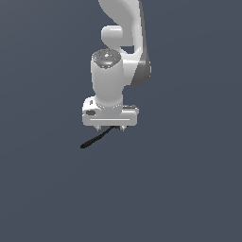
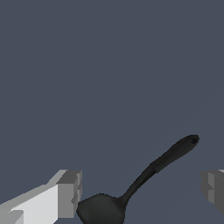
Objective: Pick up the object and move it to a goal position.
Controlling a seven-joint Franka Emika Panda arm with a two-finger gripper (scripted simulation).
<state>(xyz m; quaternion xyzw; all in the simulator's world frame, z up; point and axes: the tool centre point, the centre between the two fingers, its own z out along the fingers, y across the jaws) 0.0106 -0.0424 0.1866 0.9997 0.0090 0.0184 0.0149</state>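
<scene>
The object is a slim black spatula (image 2: 142, 179) with a flat angular head and a thicker grip end with a small hole. It lies on the flat grey-blue surface. In the wrist view it sits between my two fingers, its head close to the pale finger (image 2: 65, 194), its grip end pointing toward the other finger (image 2: 213, 188). My gripper (image 2: 141, 190) is open, jaws wide apart and touching nothing. In the exterior view the gripper (image 1: 111, 128) hangs low, straight down over the spatula (image 1: 94, 139), whose one end sticks out toward the exterior view's left.
The plain grey-blue surface (image 1: 189, 189) fills both views. The white arm (image 1: 118, 52) rises above the gripper to the top edge of the exterior view. No other objects or marker show.
</scene>
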